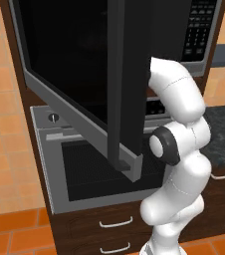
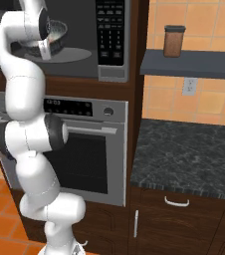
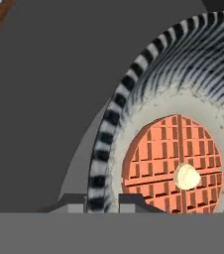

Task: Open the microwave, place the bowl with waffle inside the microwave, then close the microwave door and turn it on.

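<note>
**Gripper straddling the bowl's rim inside the microwave**

The gripper [image 3: 102, 202] is reaching into the microwave [image 2: 84, 55], its 2 dark fingertips [image 3: 74, 203] sitting narrowly apart on either side of the bowl's striped rim. One tip is lying outside the wall, the other inside, both just at the rim; whether they are actually pressing on it I cannot tell.

The bowl [image 3: 134, 84] is sitting on the grey floor of the microwave cavity, and in the right base view it is showing at the arm's [image 2: 22, 99] wrist, partly hidden by it. The waffle [image 3: 173, 163] is lying flat in the bowl's bottom, round and reddish-orange, with 1 pale dab [image 3: 187, 176] resting on it near its middle.

The door [image 1: 74, 74] is standing swung wide open toward the room, its dark handle strip [image 1: 115, 89] running down its face. The keypad [image 2: 111, 27] is sitting to the right of the cavity. Below the microwave, the oven [image 2: 92, 149] is staying closed.

On a shelf [image 2: 194, 64] to the right, a brown jar [image 2: 174, 41] is standing upright above the counter [image 2: 189, 159].
</note>
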### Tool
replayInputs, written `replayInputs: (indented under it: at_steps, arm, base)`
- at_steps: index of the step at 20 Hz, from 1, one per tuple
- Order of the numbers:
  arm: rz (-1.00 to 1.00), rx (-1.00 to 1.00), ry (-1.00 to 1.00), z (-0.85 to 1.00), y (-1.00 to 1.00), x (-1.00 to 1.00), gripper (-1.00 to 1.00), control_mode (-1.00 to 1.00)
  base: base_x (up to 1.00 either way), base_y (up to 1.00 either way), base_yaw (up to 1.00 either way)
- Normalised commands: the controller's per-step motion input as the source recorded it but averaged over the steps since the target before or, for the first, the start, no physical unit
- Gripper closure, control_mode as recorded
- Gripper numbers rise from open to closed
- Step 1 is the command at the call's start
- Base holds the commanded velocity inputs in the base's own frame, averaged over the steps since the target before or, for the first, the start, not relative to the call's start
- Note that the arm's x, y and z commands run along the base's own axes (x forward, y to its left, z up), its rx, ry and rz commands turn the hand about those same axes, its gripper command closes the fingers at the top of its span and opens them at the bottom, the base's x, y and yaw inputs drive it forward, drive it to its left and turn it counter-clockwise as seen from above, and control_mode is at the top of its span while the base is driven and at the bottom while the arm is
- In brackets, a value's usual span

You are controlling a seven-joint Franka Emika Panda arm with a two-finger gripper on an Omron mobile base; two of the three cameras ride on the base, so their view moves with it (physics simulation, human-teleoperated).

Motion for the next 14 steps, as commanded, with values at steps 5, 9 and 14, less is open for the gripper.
replayInputs:
  at_steps: [5, 9, 14]
  arm:
    - [0.00, -0.05, -0.23, -0.54, 0.12, 0.25, 1.00, -1.00]
    - [0.00, -0.01, -0.18, 0.09, 0.00, -0.47, 1.00, -1.00]
    - [0.00, 0.00, -0.15, 0.16, 0.00, -0.38, -1.00, -1.00]
  base:
    - [0.00, 0.00, 0.00]
    - [0.00, 0.00, 0.00]
    - [0.00, 0.00, 0.00]
